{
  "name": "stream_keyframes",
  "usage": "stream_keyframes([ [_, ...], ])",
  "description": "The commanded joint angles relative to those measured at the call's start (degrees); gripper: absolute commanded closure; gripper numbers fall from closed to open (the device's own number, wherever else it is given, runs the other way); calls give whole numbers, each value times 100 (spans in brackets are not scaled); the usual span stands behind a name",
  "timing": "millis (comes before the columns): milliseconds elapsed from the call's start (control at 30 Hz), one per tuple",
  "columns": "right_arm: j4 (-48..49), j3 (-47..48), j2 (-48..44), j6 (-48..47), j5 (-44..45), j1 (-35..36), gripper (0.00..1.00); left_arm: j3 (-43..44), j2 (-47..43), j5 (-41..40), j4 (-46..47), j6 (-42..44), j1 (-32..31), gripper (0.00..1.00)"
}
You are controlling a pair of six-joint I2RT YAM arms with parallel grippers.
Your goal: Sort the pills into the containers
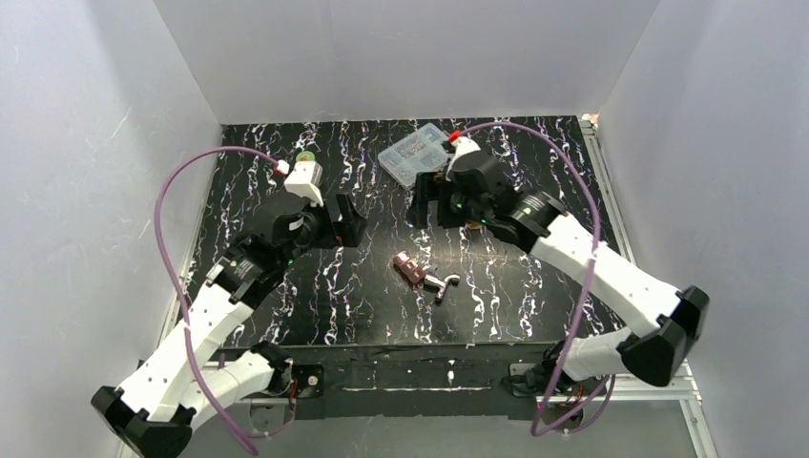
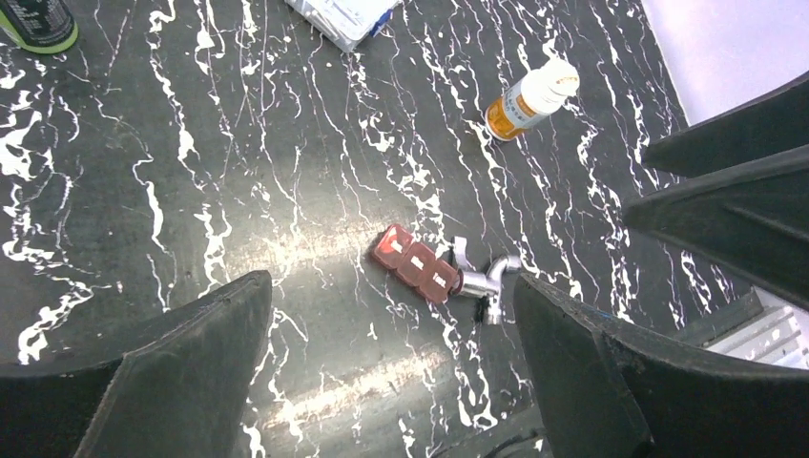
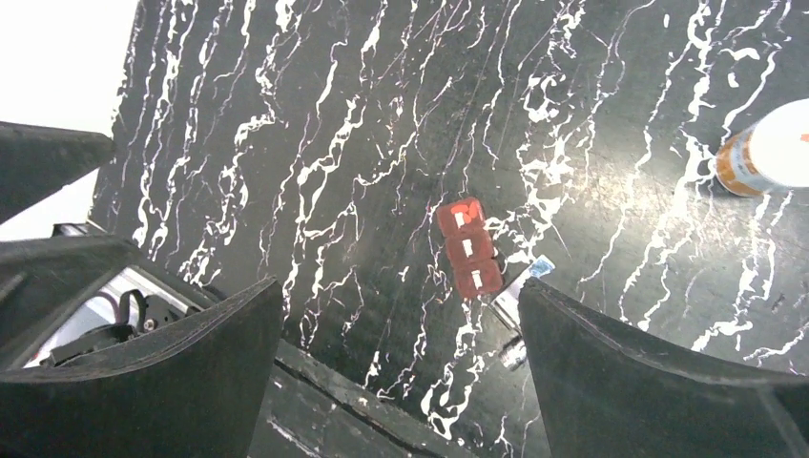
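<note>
The small dark red-brown case (image 1: 410,269) with a row of pale marks lies flat on the black marbled table, mid-front. It also shows in the left wrist view (image 2: 415,264) and the right wrist view (image 3: 467,248). An orange pill bottle (image 2: 529,100) with a white cap stands upright beyond it, and it sits at the right edge of the right wrist view (image 3: 768,153). My left gripper (image 1: 348,221) is open and empty, up and to the left of the case. My right gripper (image 1: 434,205) is open and empty, above and behind the case. No loose pills show.
A shiny silver metal piece (image 1: 441,284) touches the case's right end. A clear compartment box (image 1: 413,155) stands at the back centre. A dark can with a green rim (image 2: 38,24) stands at the back left. White walls enclose the table on three sides.
</note>
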Motion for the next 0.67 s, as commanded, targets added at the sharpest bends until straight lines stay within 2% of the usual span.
stream_keyframes([
  [0,244,-473,-720,89,252,-9,2,364,-220,107,-974,403,36,2],
  [100,304,-777,-1161,167,352,-9,2,713,-79,-435,-1631,-2,36,2],
  [200,359,-962,-1500,221,439,-9,2,1040,100,-771,-2097,35,36,2],
  [467,362,-1026,-1742,245,502,-10,2,970,-85,-675,-1878,556,36,2],
  [633,381,-1003,-1724,257,489,-9,2,924,-105,-721,-1884,554,36,2],
])
